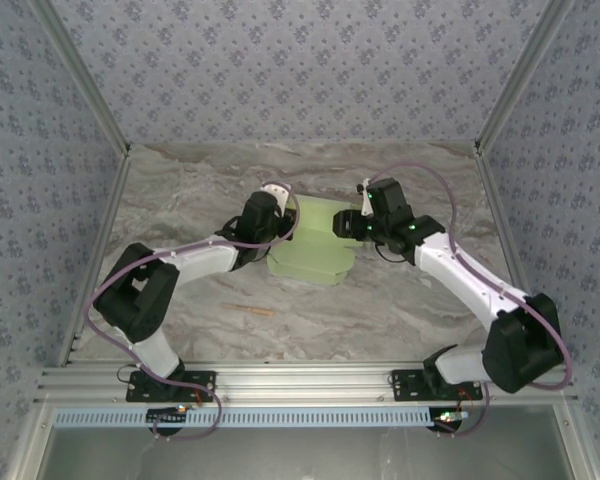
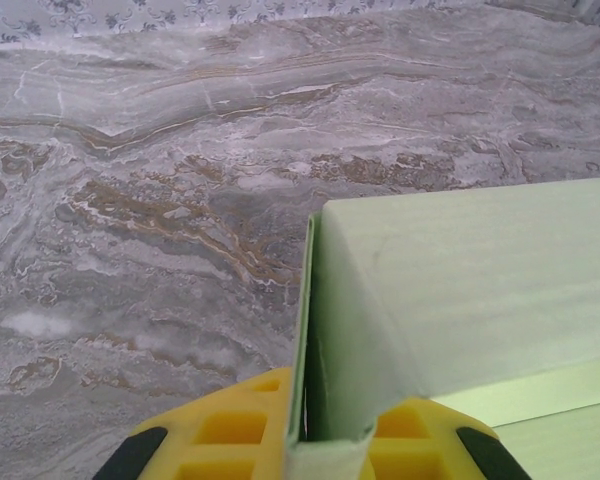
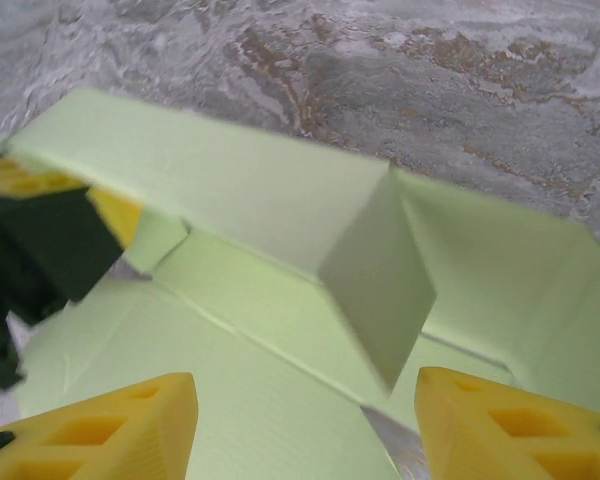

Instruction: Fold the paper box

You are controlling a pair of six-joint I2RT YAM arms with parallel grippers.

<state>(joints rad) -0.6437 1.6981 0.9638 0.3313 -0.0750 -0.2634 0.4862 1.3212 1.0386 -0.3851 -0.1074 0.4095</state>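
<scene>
Pale light-green thin card paper box (image 1: 315, 245), half-formed, mid-worktop between the two arms. Flat base panels with crease lines lying on the surface. One long wall panel raised off the base, short end flap bent round at its corner. Matte card, clean, crisp edges.

Left jaws pinched narrow on the raised panel's end edge, yellow fingers (image 2: 230, 435) either side of the card. Right jaws spread wide, yellow fingers (image 3: 110, 430) just above the flat base panels, gripping nothing.

Grey-brown veined marble worktop (image 1: 400, 310) underneath. Thin tan stick (image 1: 252, 311) lying nearer the arm bases, apart from the paper box.
</scene>
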